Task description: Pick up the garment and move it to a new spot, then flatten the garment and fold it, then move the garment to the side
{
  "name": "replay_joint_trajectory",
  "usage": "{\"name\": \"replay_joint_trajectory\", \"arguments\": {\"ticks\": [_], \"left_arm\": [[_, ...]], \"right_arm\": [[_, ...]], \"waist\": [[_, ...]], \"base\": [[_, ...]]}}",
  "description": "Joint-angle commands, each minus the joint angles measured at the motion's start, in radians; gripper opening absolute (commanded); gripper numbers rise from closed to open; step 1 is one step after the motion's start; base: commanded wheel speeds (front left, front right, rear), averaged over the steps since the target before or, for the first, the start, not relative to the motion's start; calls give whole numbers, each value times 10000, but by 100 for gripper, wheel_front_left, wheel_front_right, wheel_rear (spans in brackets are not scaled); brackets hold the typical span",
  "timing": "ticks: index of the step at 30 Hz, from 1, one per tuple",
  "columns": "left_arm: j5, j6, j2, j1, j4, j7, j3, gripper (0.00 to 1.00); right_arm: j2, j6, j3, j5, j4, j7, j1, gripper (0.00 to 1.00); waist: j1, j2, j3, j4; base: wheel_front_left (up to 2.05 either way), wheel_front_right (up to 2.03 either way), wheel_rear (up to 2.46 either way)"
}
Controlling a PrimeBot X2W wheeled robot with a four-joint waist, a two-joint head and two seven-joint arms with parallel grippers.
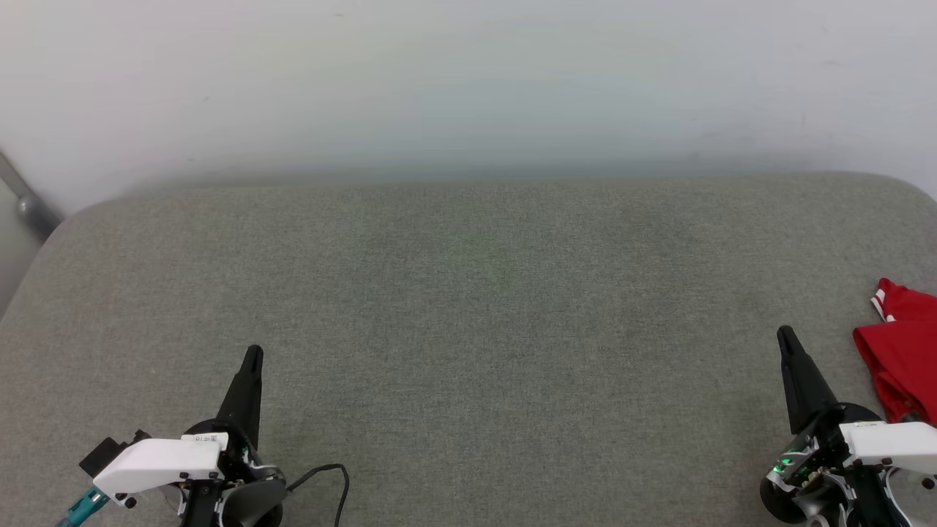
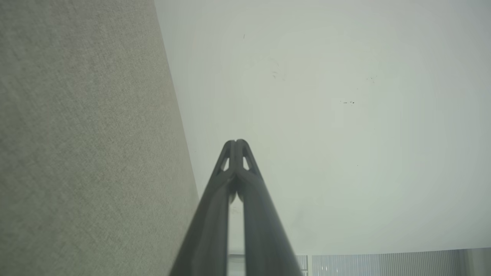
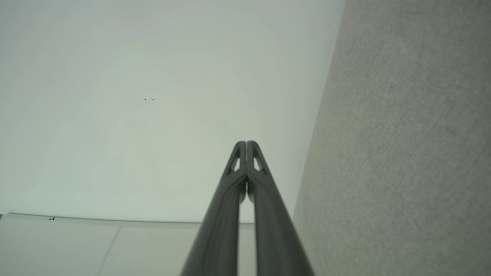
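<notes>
In the head view the garment [image 1: 904,359] lies bunched on the counter [image 1: 468,329] just right of your right gripper [image 1: 786,337], well apart from your left gripper [image 1: 253,355], so the right arm is nearer; the left wrist view, then the right, shows each gripper closed tight and empty.

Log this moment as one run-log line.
left gripper: shut, empty | right gripper: shut, empty | red fabric garment, striped trim: bunched at grey fabric surface's right edge | pickup: not yet done

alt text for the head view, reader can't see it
A red garment lies bunched at the right edge of a grey fabric surface, right of the right gripper. The left gripper is at lower left; both have shut fingers, holding nothing.
</notes>
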Motion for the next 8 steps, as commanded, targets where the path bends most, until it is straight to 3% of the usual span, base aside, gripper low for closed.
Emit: {"name": "replay_joint_trajectory", "arguments": {"ticks": [1, 8], "left_arm": [[-13, -29, -15, -82, -4, 29, 40, 0], [-7, -31, -19, -82, -4, 28, 45, 0]], "right_arm": [[34, 0, -5, 35, 3, 35, -111, 0], [34, 0, -5, 36, 3, 35, -111, 0]], "waist": [[0, 0, 0, 0], [0, 0, 0, 0]], "base": [[0, 0, 0], [0, 0, 0]]}}
